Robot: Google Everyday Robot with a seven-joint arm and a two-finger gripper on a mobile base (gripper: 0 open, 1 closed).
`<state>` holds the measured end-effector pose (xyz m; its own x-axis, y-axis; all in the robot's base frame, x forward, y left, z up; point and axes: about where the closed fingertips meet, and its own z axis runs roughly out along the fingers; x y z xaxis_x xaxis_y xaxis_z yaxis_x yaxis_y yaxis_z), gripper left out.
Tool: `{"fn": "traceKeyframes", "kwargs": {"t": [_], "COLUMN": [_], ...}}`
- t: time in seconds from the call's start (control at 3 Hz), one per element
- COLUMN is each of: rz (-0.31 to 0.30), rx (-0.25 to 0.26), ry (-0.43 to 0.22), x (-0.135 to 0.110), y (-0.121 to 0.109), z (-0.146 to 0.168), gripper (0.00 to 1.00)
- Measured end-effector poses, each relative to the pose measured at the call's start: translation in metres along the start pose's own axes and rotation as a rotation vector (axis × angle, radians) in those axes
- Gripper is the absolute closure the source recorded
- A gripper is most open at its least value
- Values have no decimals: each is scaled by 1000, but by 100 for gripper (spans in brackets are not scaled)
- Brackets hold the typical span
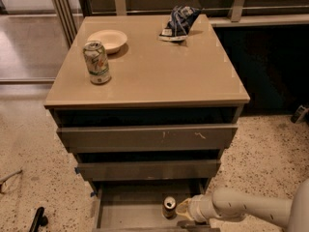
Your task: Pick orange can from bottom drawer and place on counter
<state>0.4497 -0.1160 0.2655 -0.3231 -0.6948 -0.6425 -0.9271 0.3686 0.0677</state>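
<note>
The orange can (pixel 169 207) stands upright inside the open bottom drawer (pixel 130 211), near its right side, silver top showing. My gripper (pixel 181 210) reaches in from the lower right on a white arm and sits right beside the can, at its right. The counter (pixel 159 69) is the glossy tan top of the cabinet above.
On the counter stand a pale green-and-white can (pixel 97 62) at the left, a white bowl (pixel 107 39) behind it, and a blue chip bag (pixel 179 22) at the back. Two upper drawers (pixel 147 138) stick out above the bottom one. Speckled floor surrounds the cabinet.
</note>
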Motion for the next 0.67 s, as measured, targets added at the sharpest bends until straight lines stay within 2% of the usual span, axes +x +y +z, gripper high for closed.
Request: {"fn": "traceKeyframes", "kwargs": {"t": [0.33, 0.67], "rz": [-3, 4], "rx": [0, 8], "ry": [-18, -44], "x": [1, 3], "y": [1, -3], "z": [7, 17], "gripper": [11, 10]}}
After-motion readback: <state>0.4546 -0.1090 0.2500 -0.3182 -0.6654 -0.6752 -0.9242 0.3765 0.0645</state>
